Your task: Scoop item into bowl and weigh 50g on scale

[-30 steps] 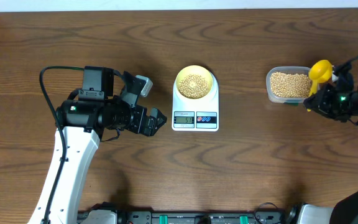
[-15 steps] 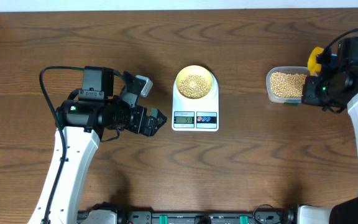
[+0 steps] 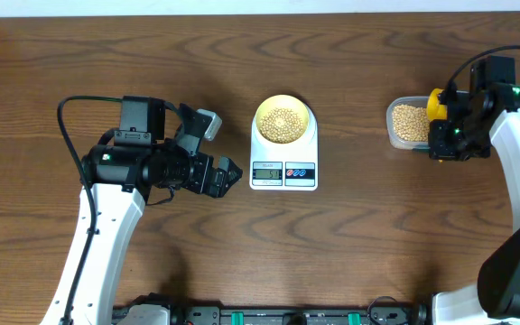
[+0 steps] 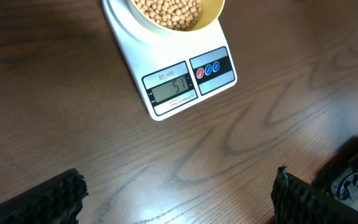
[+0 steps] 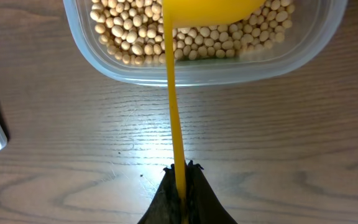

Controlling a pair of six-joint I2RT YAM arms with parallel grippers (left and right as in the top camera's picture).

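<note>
Our right claw (image 5: 180, 171) is clenched on the far end of a yellow scoop (image 5: 171, 93), at the bottom of the right wrist view. The thin handle runs straight up the frame, seen edge-on. The scoop's cup sits over a clear tub (image 5: 197, 73) at the top of the frame. We cannot tell whether the cup touches what is in the tub. Inside lie many small round tan beans (image 5: 129, 31), loose and closely packed.

Our left claw (image 4: 176, 199), at the bottom of the left wrist view, is spread wide and grasps nothing, with only brown wooden counter (image 4: 55, 112) between its fingers. Beyond it, in the upper middle of the frame, sits the white scale (image 4: 129, 53). Its display (image 4: 173, 91) appears to read 51. On the platform at the top edge stands the pale yellow bowl (image 4: 215, 15), with more beans heaped inside.

We judge the beans to be hard, light and smooth. They would roll and scatter, so a pinch is useless and they must be lifted in the scoop, kept level. The scoop looks like stiff, light plastic, and a hold so far from the cup gives reach but little control of tilt. The bowl seems light and could slide on the platform, so it is best taken at the rim.
</note>
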